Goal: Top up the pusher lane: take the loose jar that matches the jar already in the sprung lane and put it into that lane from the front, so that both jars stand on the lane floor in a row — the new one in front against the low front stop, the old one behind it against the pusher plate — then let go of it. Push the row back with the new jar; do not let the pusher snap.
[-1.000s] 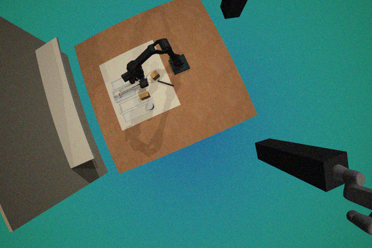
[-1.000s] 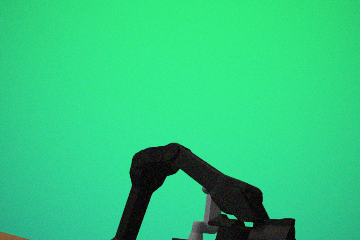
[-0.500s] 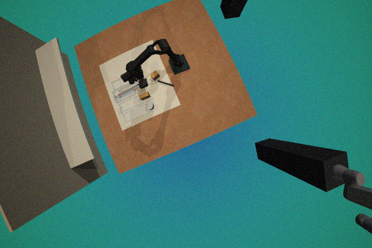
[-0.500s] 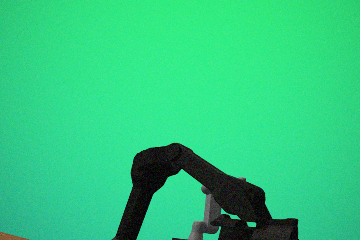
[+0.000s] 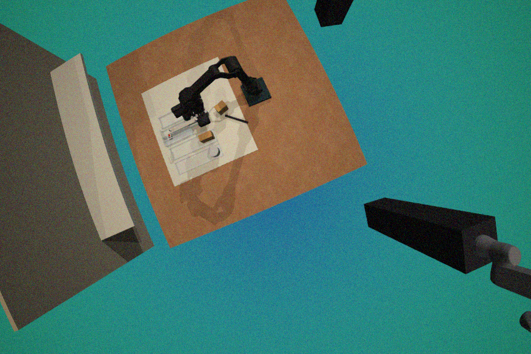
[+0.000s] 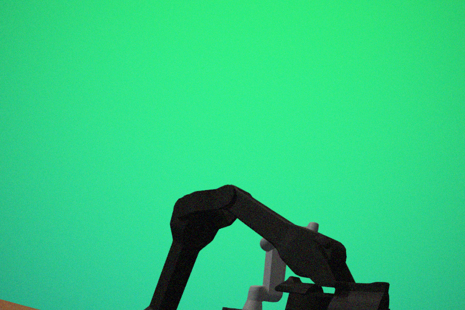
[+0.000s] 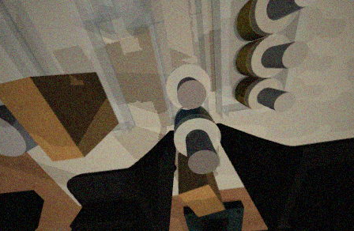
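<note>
My gripper is shut on a jar with a dark blue body, white shoulder and dark grey-topped knob. A second jar, with a white shoulder and grey-topped knob, stands directly ahead between clear walls, in line with the held one. Its body is hidden from above, and I cannot tell whether the two touch. The clear-walled lanes also show in the top view, where the arm hides both jars. The low front stop, the pusher plate and the held jar's base cannot be made out. The exterior view shows the arm but neither jar.
Several olive jars stand in a row right of the held jar. A brown box is at left, beside a grey-topped jar. Another box is near the arm's base. A black rod lies nearby.
</note>
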Controlling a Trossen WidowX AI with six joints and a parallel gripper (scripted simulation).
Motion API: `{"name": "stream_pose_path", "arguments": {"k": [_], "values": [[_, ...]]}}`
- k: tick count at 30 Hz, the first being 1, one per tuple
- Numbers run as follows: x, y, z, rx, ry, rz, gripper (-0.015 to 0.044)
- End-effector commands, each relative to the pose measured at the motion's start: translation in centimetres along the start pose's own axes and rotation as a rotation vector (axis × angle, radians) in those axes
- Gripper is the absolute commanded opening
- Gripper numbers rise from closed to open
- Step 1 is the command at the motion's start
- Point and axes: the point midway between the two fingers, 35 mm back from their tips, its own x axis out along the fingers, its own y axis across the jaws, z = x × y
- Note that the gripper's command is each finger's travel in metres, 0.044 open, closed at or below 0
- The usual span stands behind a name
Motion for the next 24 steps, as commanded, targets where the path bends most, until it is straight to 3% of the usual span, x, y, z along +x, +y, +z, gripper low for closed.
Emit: {"name": "stream_pose_path", "arguments": {"k": [1,24], "values": [[-0.41,0.02,0.84,-0.005,-0.027,0.001,0.0],[-0.63,0.01,1.63,-0.005,-0.028,0.001,0.0]]}}
